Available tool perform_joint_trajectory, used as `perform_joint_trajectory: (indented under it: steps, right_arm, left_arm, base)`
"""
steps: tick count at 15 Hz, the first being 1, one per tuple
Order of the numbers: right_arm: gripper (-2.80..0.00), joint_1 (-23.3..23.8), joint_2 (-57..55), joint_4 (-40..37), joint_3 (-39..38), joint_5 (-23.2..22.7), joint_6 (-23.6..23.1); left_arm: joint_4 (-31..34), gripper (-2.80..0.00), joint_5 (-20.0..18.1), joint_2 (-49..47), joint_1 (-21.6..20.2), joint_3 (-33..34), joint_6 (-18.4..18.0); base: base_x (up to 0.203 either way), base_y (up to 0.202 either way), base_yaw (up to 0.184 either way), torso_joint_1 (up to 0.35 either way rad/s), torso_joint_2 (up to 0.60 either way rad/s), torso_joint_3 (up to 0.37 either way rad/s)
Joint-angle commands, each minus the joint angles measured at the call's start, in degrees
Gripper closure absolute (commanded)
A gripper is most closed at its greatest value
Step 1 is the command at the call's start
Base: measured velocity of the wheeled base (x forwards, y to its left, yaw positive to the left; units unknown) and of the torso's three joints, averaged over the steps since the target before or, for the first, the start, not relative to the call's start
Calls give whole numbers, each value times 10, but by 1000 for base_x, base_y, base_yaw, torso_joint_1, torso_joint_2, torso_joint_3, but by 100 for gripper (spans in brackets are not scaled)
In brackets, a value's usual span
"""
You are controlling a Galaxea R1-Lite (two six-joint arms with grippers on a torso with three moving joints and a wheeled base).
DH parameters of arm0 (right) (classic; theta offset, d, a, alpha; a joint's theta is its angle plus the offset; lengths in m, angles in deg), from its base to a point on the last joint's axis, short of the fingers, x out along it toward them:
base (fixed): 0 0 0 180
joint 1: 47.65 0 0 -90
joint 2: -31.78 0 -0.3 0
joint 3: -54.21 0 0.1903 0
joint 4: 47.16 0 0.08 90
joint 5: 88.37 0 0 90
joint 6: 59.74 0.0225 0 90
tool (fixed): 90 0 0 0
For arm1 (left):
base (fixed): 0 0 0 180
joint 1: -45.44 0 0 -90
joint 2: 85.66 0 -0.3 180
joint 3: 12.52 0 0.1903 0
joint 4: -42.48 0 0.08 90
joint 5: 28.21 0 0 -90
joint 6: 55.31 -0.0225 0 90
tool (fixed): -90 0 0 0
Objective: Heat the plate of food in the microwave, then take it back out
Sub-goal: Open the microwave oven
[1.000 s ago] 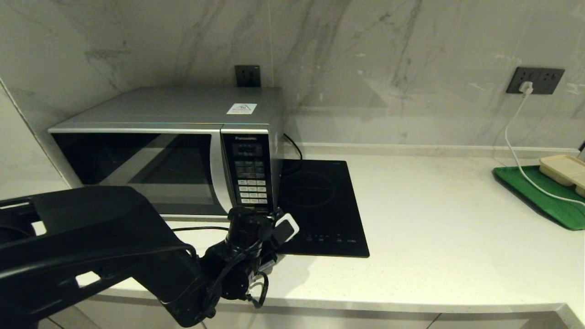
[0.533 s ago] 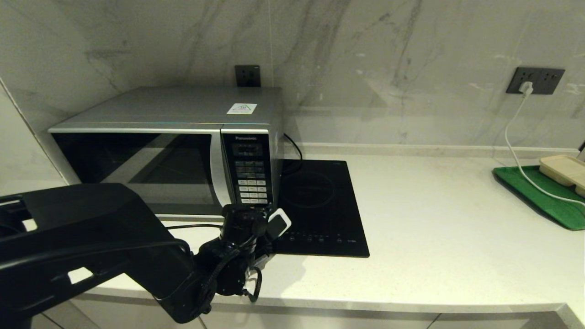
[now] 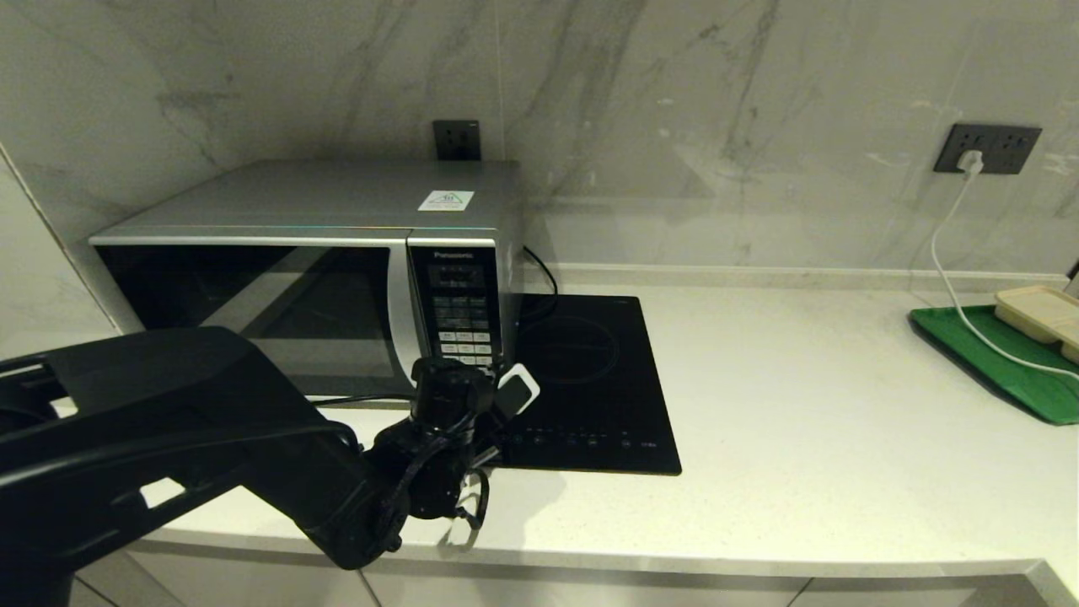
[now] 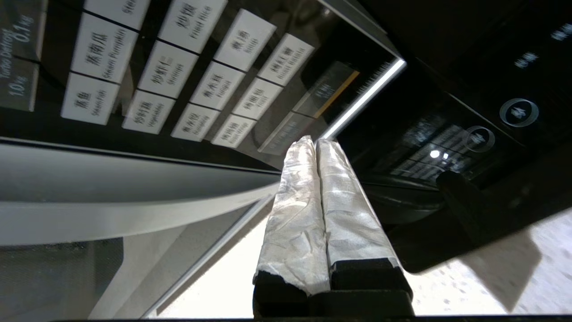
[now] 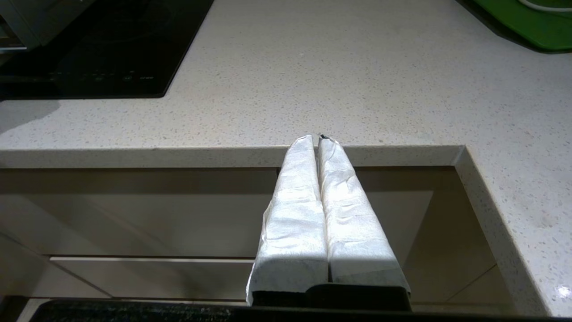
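Observation:
The silver microwave (image 3: 320, 211) stands at the back left of the counter with its dark glass door closed. The plate of food is out of view. My left gripper (image 4: 315, 142) is shut and empty. Its tape-wrapped tips point at the lowest buttons of the button panel (image 3: 462, 320), close to the panel's bottom corner; whether they touch it I cannot tell. The curved handle strip (image 4: 111, 210) runs beside the fingers. My right gripper (image 5: 318, 138) is shut and empty, parked above counter height, just out past the counter's front edge.
A flat black induction hob (image 3: 590, 379) lies right beside the microwave. At the far right a green tray (image 3: 1003, 354) carries a beige rectangular tray (image 3: 1041, 308), and a white cable (image 3: 952, 278) runs down from the wall socket onto it.
My left gripper has moved up and forward, closer to the microwave's button panel. It stays shut. The right arm has not moved.

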Motion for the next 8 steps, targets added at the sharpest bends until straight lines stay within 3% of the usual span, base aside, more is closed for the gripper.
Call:
perform_joint_trajectory:
  steps: [1, 8]
  right_arm:
    - [0, 0, 0, 0, 0, 0, 0]
    - [0, 0, 0, 0, 0, 0, 0]
  left_arm:
    - [-4, 0, 2, -9, -5, -8, -3]
    - [-3, 0, 0, -28, -5, -48, -3]
  base:
    - [0, 0, 0, 0, 0, 0]
    - [0, 0, 0, 0, 0, 0]
